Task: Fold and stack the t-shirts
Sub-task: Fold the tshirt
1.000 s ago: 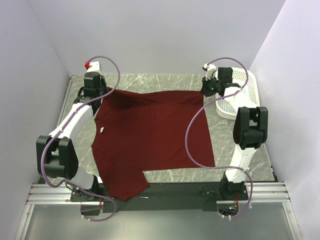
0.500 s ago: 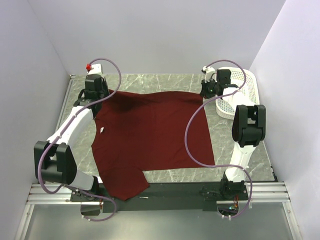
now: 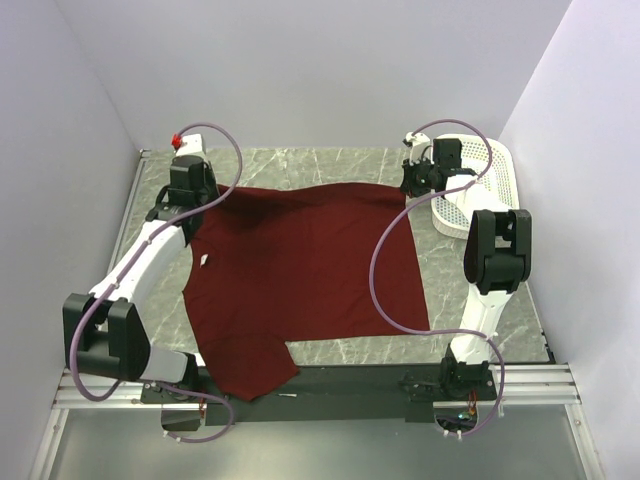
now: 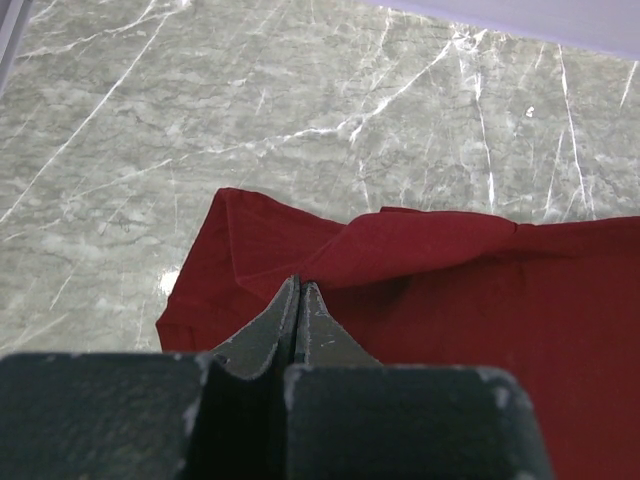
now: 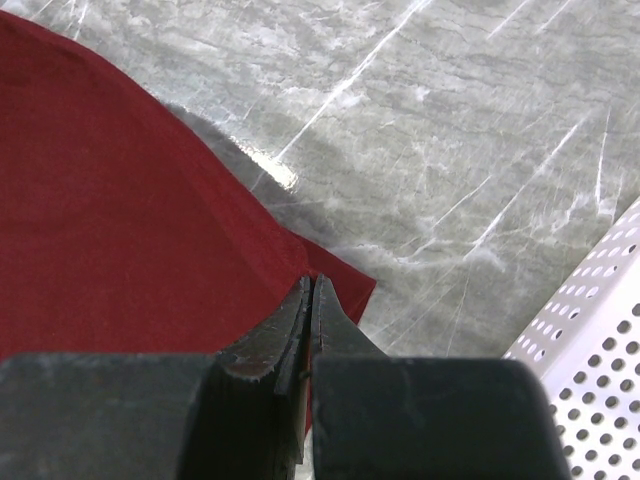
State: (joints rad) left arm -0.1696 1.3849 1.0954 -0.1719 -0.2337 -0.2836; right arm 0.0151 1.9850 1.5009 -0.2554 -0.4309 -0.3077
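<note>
Left gripper (image 4: 298, 292) and right gripper (image 5: 310, 288) — jaws closed tight — each pinch a far corner of the shirt (image 3: 300, 270).

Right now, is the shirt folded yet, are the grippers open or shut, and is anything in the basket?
Dark red fabric t-shirt: unfolded, spread on the grey marble table, one sleeve over the near edge.
Left gripper: shut on the t-shirt's far left corner.
Right gripper: shut on the t-shirt's far right corner.
White perforated plastic basket: at the far right, nothing visible inside.
</note>
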